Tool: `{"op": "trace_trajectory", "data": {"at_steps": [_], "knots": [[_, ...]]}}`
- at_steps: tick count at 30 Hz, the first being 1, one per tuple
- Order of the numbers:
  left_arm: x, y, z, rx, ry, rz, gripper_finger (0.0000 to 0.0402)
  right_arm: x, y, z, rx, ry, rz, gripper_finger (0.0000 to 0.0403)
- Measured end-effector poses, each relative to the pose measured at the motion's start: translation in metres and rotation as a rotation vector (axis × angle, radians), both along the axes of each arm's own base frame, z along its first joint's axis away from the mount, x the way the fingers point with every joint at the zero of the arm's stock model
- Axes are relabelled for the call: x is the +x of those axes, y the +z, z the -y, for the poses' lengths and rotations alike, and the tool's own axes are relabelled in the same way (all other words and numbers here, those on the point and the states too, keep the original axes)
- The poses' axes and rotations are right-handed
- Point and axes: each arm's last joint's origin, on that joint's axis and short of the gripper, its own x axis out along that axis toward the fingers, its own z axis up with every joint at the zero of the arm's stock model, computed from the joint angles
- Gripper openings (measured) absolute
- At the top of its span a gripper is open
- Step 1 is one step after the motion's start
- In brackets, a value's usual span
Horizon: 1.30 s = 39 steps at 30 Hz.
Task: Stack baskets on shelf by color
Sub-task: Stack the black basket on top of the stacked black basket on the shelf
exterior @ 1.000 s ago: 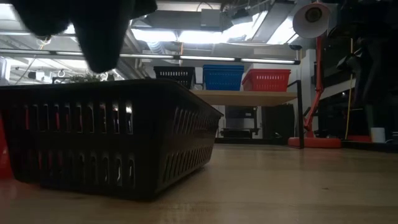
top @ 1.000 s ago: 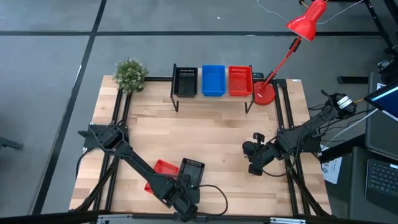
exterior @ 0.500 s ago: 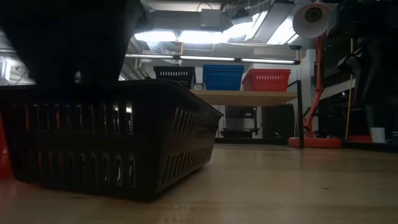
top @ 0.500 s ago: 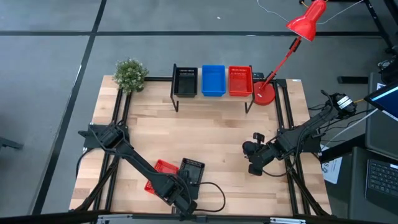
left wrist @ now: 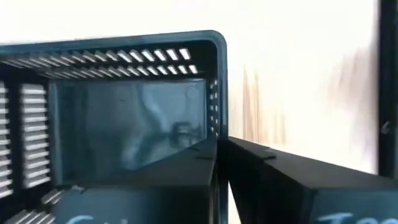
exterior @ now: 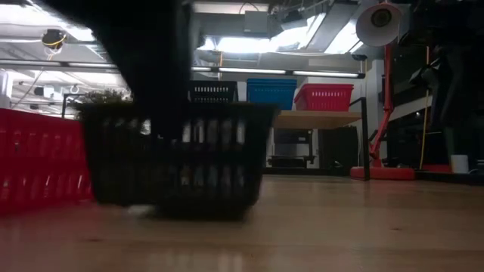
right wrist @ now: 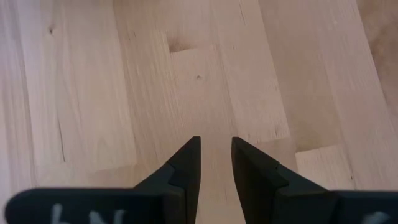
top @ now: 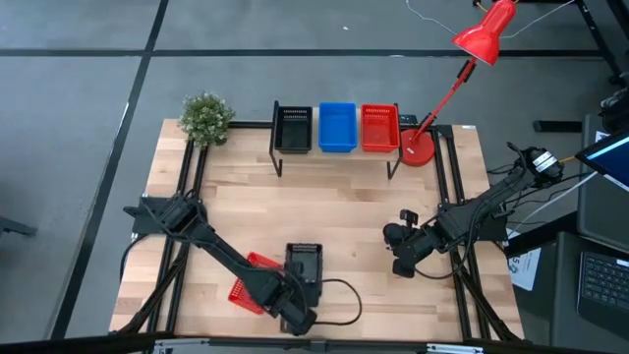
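Black basket (top: 304, 270) swung square since earlier frame; left gripper (top: 295, 307) fingers pinching its wall; right gripper (top: 395, 248) slightly parted, empty

Two dark jointed arms, matte black; left arm (top: 211, 246) trailing looped black cable; right arm (top: 482, 211) with cables at base; right gripper fingers (right wrist: 186, 165) black, wedge-shaped; white lettering partly visible.
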Motion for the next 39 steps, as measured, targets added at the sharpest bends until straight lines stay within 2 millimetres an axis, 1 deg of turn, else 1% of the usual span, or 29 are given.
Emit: {"op": "trace_trajectory", "data": {"at_steps": [2, 4, 6, 9, 12, 15, 17, 19, 22, 25, 27, 29, 31, 33, 35, 39], "knots": [[0.006, 0.009, -0.005, 0.023, -0.034, -0.002, 0.0009, 0.000, 0.000, 0.000, 0.000, 0.000, 0.000, 0.0089], [0.011, 0.026, -0.012, 0.076, -0.096, -0.013, 0.0004, 0.000, 0.000, 0.000, 0.000, 0.000, 0.000, 0.0089], [0.012, 0.054, -0.023, 0.145, -0.140, -0.020, 0.0004, 0.000, 0.000, 0.000, 0.000, 0.001, 0.000, 0.0089], [0.000, 0.108, -0.050, 0.307, -0.146, -0.019, 0.0003, 0.000, 0.000, 0.000, -0.001, 0.001, 0.000, 0.0089], [-0.014, 0.156, -0.086, 0.448, -0.110, 0.004, 0.0002, 0.000, 0.000, 0.000, -0.001, 0.001, 0.000, 0.0089], [-0.030, 0.197, -0.131, 0.526, -0.072, 0.039, 0.0002, 0.000, 0.000, 0.000, 0.000, 0.002, 0.002, 0.0089], [-0.041, 0.216, -0.164, 0.549, -0.038, 0.039, 0.0001, 0.000, 0.000, 0.000, 0.001, 0.002, 0.003, 0.0089], [-0.050, 0.231, -0.199, 0.557, 0.003, 0.032, 0.0001, 0.001, 0.000, 0.000, -0.005, 0.000, 0.007, 0.0089], [-0.060, 0.242, -0.253, 0.500, 0.040, -0.005, 0.0001, 0.001, 0.000, 0.000, -0.023, -0.013, 0.023, 0.0089], [-0.065, 0.241, -0.302, 0.432, 0.061, -0.036, 0.0001, 0.002, 0.001, 0.001, -0.034, -0.021, 0.039, 0.0089], [-0.067, 0.236, -0.328, 0.388, 0.068, -0.061, 0.0001, 0.002, 0.001, 0.001, -0.041, -0.025, 0.045, 0.0089], [-0.065, 0.229, -0.348, 0.339, 0.066, -0.045, 0.0001, 0.002, 0.001, 0.001, -0.041, -0.026, 0.044, 0.0089], [-0.063, 0.222, -0.361, 0.284, 0.045, -0.011, 0.0000, 0.002, 0.001, 0.001, -0.040, -0.025, 0.046, 0.0089], [-0.059, 0.217, -0.367, 0.291, 0.036, 0.008, 0.0000, 0.002, 0.001, 0.001, -0.038, -0.030, 0.045, 0.0089], [-0.057, 0.217, -0.370, 0.306, 0.030, 0.028, 0.0000, 0.002, 0.001, 0.001, -0.032, -0.040, 0.046, 0.0089], [-0.057, 0.217, -0.368, 0.314, 0.020, 0.022, 0.0000, 0.002, 0.001, 0.001, -0.022, -0.058, 0.047, 0.0089]]}}
